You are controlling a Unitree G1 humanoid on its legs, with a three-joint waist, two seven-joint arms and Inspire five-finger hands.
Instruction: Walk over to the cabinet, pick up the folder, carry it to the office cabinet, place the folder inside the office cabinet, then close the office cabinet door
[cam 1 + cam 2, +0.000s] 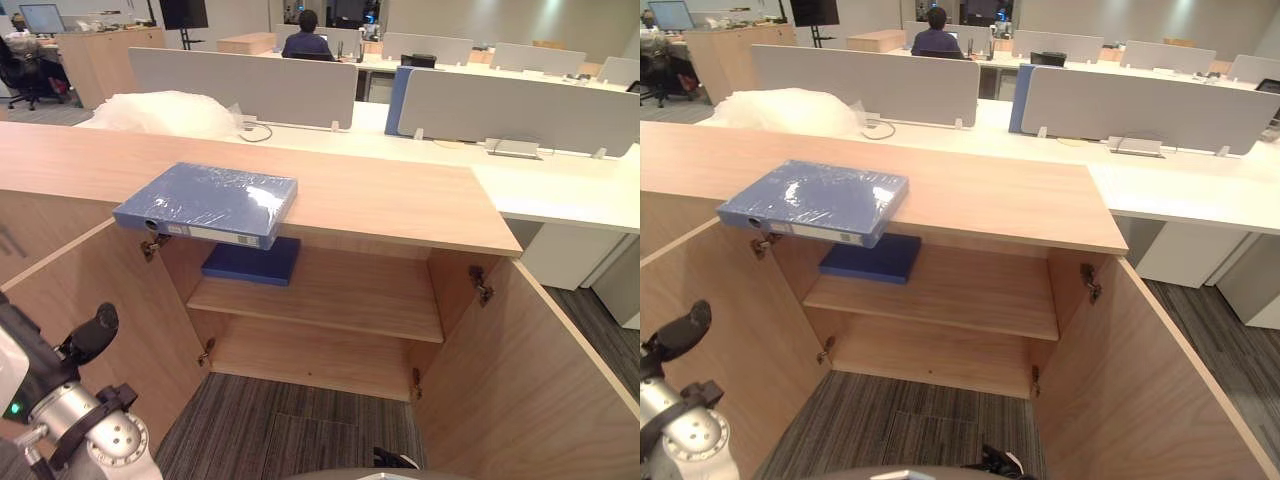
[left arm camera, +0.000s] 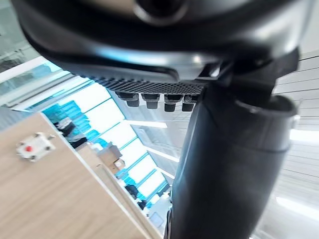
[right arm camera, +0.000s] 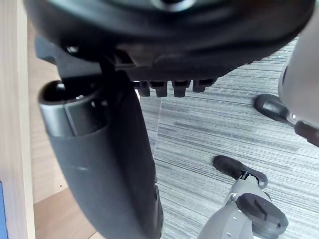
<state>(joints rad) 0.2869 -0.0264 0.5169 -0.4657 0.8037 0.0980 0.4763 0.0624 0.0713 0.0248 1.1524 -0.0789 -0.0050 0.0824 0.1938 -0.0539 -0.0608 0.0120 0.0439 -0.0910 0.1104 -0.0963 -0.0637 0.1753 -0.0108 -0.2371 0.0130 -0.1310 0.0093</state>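
Folder (image 1: pixel 205 203) not yet picked up, both hands empty. Left hand (image 2: pixel 234 164): fingers (image 2: pixel 149 102) loose, thumb out, gripping nothing. Right hand (image 3: pixel 104 164) same, slack, low over carpet beside the right door (image 1: pixel 540 380). Up and ahead of the left fingers, beyond the open left door (image 1: pixel 90 290), the folder lies flat on the cabinet top (image 1: pixel 400 200). Its spine faces the robot and overhangs the front edge, and its long axis runs sideways along that edge. It sits on the left-hand side, so the left arm looks nearer. Below the folder, a dark blue item (image 1: pixel 252 262) rests on the shelf (image 1: pixel 340 290).
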